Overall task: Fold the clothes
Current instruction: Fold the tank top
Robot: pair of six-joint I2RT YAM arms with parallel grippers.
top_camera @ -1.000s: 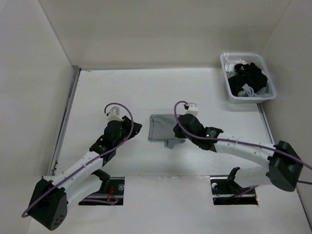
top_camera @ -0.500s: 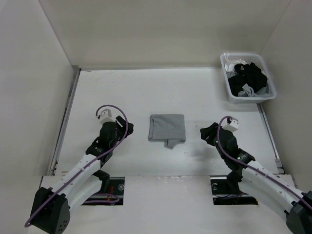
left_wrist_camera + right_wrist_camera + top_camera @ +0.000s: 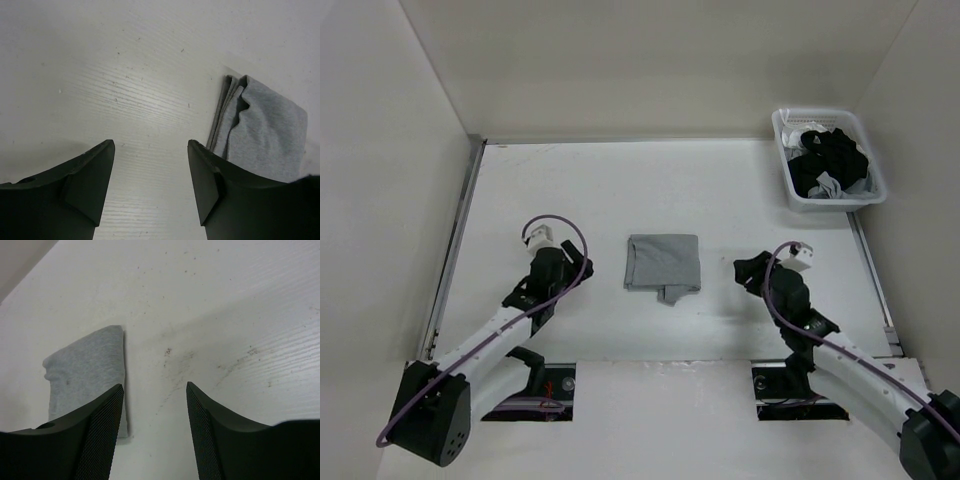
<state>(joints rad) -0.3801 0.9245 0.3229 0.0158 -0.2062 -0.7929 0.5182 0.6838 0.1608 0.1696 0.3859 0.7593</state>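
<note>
Top cam, L to R.

- 1 white wood-grain table (image 3: 620, 190). 2 arms are sitting on its near edge, 1 per side.
- L arm: black two-finger left gripper (image 3: 582, 266) is hovering over bare table on the L side and pointing toward centre. Wrist cam: left gripper (image 3: 150, 144) fingers are standing wide apart, w/ only table showing between them. It is gripping nothing.
- Centre: 1 light heather-grey T-shirt (image 3: 663, 262) is lying flat on the table, folded into a compact near-square packet. 1 small flap is sticking out past its near edge. It is sitting between the 2 grippers, apart from both. L wrist cam is showing the T-shirt (image 3: 265, 130) w/ stacked layers along the folded edge, beside the R finger. R wrist cam is showing it (image 3: 85, 365) beyond the L finger.
- R arm: black two-finger right gripper (image 3: 744, 270) is hovering just R of the packet and facing it. Wrist cam: right gripper (image 3: 154, 386) fingers are spread wide over scuffed table. Nothing is betw. them.
- Far R corner: 1 white plastic basket (image 3: 784, 160) is holding 1 heap of black and white garments (image 3: 828, 160), well apart from the T-shirt.
</note>
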